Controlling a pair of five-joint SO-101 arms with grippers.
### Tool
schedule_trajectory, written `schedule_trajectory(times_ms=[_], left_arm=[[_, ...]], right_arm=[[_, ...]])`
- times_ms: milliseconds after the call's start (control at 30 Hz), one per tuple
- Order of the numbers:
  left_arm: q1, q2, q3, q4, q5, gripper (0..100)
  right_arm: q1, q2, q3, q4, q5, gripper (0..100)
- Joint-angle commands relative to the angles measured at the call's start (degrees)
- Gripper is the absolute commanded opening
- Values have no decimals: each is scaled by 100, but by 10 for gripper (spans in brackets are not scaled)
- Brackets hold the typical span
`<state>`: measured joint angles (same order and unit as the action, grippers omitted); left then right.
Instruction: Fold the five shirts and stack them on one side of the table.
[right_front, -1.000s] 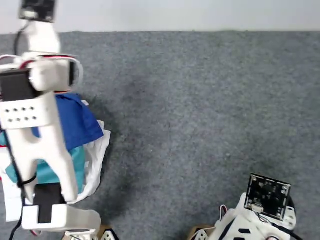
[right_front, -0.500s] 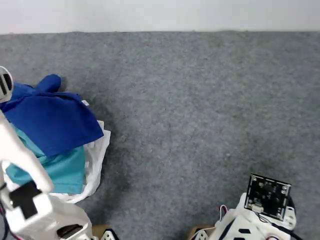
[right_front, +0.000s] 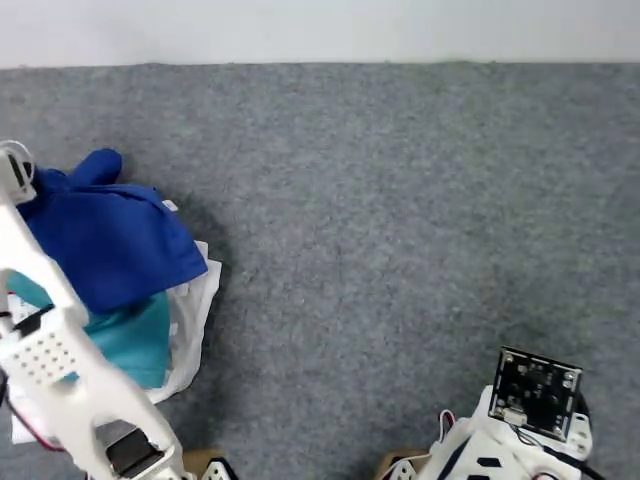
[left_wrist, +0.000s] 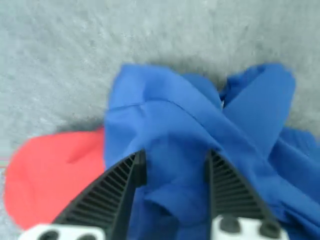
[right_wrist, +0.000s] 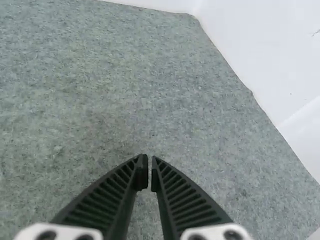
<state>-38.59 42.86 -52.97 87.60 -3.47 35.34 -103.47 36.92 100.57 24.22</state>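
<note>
as the blue shirt (left_wrist: 190, 115) lies crumpled directly below the left gripper (left_wrist: 175, 157), jaws wide and gripping nothing, that arm is nearer; right gripper (right_wrist: 150, 162) pinched closed, empty, well apart.

Blue shirt (right_front: 110, 240), teal shirt (right_front: 135, 340), white shirt (right_front: 195, 300), red shirt (left_wrist: 45, 180): one each. Two arms (right_front: 60, 360) (right_front: 480, 455).

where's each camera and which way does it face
High view: overhead, facing down at the table; left arm, right arm.
Left wrist view: on left arm, down past open left gripper onto blue shirt.
Right wrist view: on right arm, past shut right gripper onto table.
Shared: blue shirt, high and left wrist.
</note>
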Motion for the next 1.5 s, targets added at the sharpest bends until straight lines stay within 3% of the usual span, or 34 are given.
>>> schedule_trajectory(times_ms=[0, 133, 300, 500, 667, 800, 900, 1167, 1300, 1467], left_arm=[[-26, 536, -804, 431, 44, 188], [105, 1081, -1710, 1090, 18, 167], [360, 1442, -2712, 1266, 9, 7], [809, 1196, -3873, 1292, 53, 12], [1582, 475, -4224, 1301, 53, 12], [2602, -141, -4215, 1301, 53, 12], [3596, -422, -4215, 1301, 35, 12], [6163, -457, -3565, 1301, 18, 12], [6655, -457, -3064, 1292, 18, 12], [6690, -484, -2985, 1292, 35, 14]], right_arm=[[66, 40, 0, 198, 35, 29], [66, 40, 0, 198, 35, 29], [66, 40, 0, 198, 26, 29], [66, 40, 0, 198, 26, 29], [66, 40, 0, 198, 26, 29], [75, -57, -26, 198, 26, 29], [505, -57, -35, 145, 26, 29], [2554, -57, -35, 136, 44, 29], [3081, -57, -35, 136, 44, 29], [3389, -57, -44, 136, 44, 32]])
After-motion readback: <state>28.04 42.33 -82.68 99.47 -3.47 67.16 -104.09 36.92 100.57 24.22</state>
